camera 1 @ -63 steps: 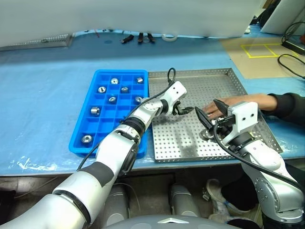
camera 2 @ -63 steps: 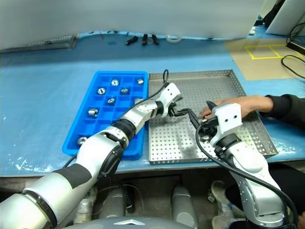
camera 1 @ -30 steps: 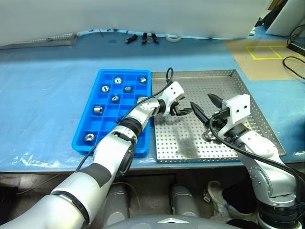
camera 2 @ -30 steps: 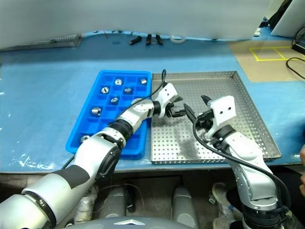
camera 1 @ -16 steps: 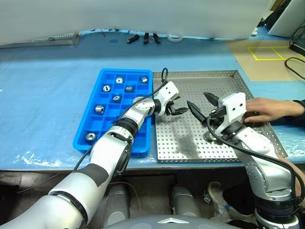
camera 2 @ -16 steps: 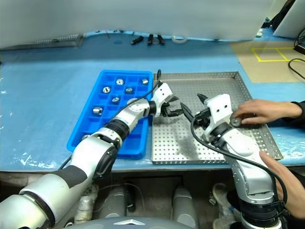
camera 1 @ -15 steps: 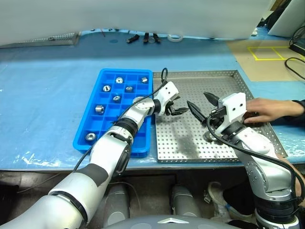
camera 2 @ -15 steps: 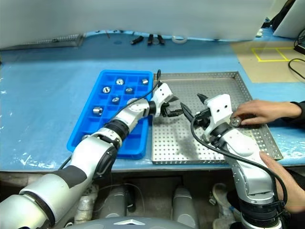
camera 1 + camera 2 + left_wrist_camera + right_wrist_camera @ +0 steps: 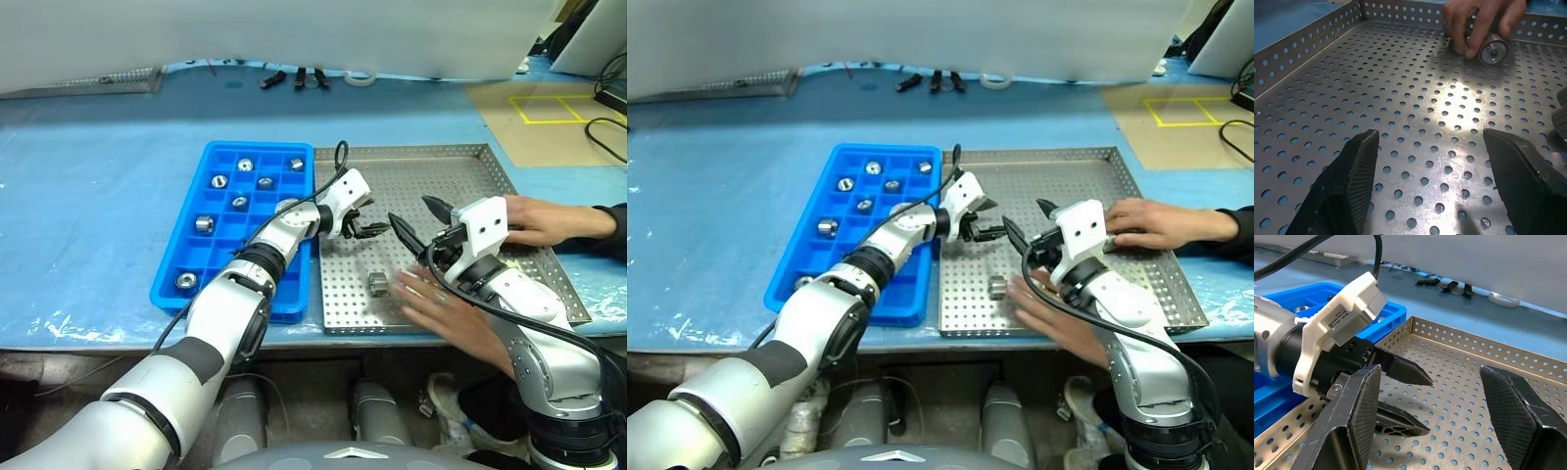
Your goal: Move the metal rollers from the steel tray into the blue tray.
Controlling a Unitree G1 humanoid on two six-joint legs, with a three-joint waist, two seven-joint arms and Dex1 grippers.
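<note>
- Left eye view: the steel tray [image 9: 460, 166] is a square of dull silver sheet with a floor punched in regular small holes and low perforated rims; it sits just beside the blue tray [image 9: 186, 264], a glossy moulded plastic grid of square cells.
- Seven metal rollers lie in the blue tray's cells, each a short shiny cylinder with a dark centre hole, e.g. one [image 9: 204, 223] in the left column and one [image 9: 184, 281] near the front corner.
- One more roller [image 9: 376, 283] rests on the steel tray's floor near the front rim, just beside a person's blurred hand [image 9: 441, 304] (fingers spread low over the tray).
- Left gripper [image 9: 370, 231] hangs over the steel tray's left part, black fingers apart, empty.
- Right gripper [image 9: 421, 223] is just right of it, fingers spread wide, empty.
- Right eye view: a second hand [image 9: 1141, 220] of the person rests at the tray's right side, dark sleeve behind it.
- Left wrist view: two textured black fingers [image 9: 1347, 181] stand well apart above the scratched, glare-lit perforated floor; at the far rim the person's fingers pinch a roller [image 9: 1492, 50] lying on its side (flat polished end face toward the camera).
- Right wrist view: its own fingers [image 9: 1354, 416] are wide apart; between them the left gripper's pointed black tips show, above the tray's corner.
</note>
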